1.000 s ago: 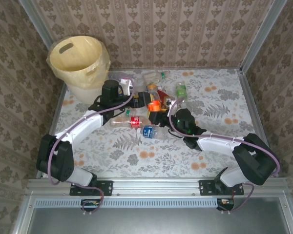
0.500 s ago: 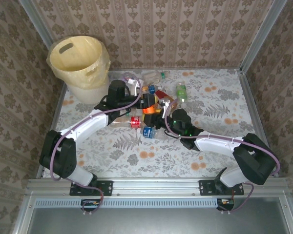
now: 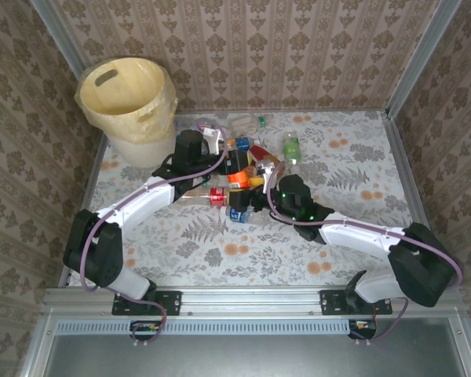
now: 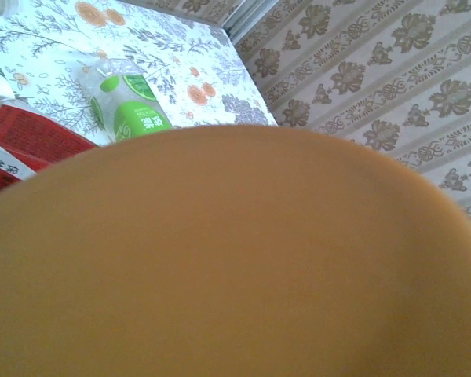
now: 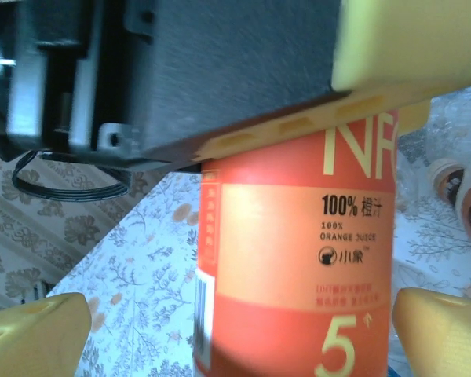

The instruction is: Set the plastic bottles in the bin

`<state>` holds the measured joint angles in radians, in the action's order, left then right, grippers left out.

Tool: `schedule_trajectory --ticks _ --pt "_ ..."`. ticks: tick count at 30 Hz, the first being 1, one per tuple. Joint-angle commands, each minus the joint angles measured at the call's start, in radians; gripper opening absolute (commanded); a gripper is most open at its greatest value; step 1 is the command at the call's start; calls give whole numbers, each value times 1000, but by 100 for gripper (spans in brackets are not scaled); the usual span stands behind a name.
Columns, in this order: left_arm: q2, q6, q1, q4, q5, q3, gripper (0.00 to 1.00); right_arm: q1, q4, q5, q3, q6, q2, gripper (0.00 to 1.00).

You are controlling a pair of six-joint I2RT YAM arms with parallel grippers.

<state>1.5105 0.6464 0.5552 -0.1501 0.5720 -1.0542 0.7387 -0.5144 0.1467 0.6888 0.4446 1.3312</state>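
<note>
Now: bottle in left claw, bin off to the far left

Got the orange juice bottle [image 5: 294, 259] pinched by the left claw [image 3: 235, 166] at the label-top end. See its yellow finger [image 5: 408, 47] pressed across the label in the right wrist view. Also getting an orange surface right up against the left wrist camera, so reading that as a real grip, not a hover.

Seeing the right claw [image 5: 235, 330] spread wide, one tip either side of the same bottle: one well clear, the other just beside the label. Treating it as not gripping.

Reading the bottle's long axis as crosswise to the right claw's finger line. Cannot tell from above whether upright or tilted. Looks foreshortened there, sitting over the middle of the bottle heap [image 3: 247, 157].

Placing the bin [image 3: 141, 133] by the far-left corner of the bench [image 3: 353, 236], left of the left claw and well apart from it. Clearly nearer for the left arm, since the right arm reaches in from the other side of the heap.

So, judging from that: lift clear of the heap first, keep the right claw out of the path, then carry far-left over the rim. Watch for snagging neighbours, e.g. the red-label bottle [image 4: 27, 145] and green-label bottle [image 4: 129, 110] close by. Plenty of bottles lying on the bench, so probably early in the job.
</note>
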Motion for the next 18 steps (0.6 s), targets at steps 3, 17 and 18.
schedule_trajectory --ticks 3,17,18 --pt "23 -3 -23 3 -36 -18 49 -2 186 -121 19 -112 -122 100" --pt "-9 -139 -65 216 -242 -166 48 -1 417 -537 -37 -79 -256 100" --pt "-9 -160 -67 234 -256 -189 48 -2 423 -575 -35 -68 -253 100"
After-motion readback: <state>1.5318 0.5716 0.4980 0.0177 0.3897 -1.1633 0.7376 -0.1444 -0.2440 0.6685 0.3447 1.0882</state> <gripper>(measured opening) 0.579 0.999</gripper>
